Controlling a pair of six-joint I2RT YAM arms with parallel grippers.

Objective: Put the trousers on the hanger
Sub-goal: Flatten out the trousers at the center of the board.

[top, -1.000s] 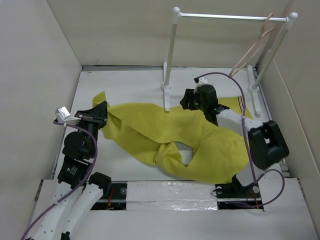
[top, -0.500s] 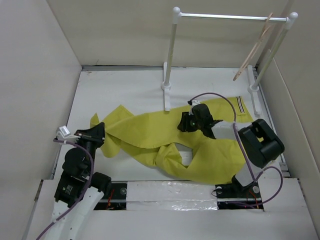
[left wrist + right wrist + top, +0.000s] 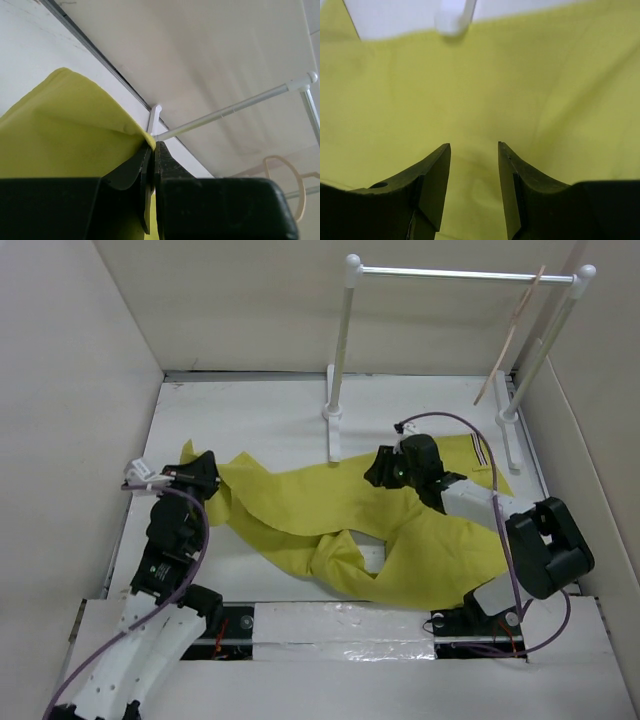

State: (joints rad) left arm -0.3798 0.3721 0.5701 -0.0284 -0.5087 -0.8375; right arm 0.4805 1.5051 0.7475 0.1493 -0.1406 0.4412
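The mustard-yellow trousers [image 3: 300, 495] lie crumpled across the table, with the striped waistband [image 3: 483, 452] at the far right. My left gripper [image 3: 208, 468] is shut on the edge of a trouser leg at the left; in the left wrist view the gripper [image 3: 152, 145] pinches the yellow cloth [image 3: 65, 135]. My right gripper [image 3: 378, 468] is open just above the middle of the trousers; in the right wrist view the gripper [image 3: 474, 145] has yellow cloth [image 3: 470, 90] under it and nothing between its jaws. The pale wooden hanger [image 3: 510, 340] hangs edge-on at the right end of the rail and also shows in the left wrist view [image 3: 287, 170].
A white rail rack [image 3: 460, 275] stands at the back on two posts [image 3: 340, 350], its left foot [image 3: 333, 435] close to the trousers. Beige walls close in the left, back and right of the table. Both arm bases sit at the near edge.
My left gripper pulled the leg end toward the near edge, then carried it back away. My right gripper came nearer, then moved back a little. The hanger swung from broadside to edge-on.
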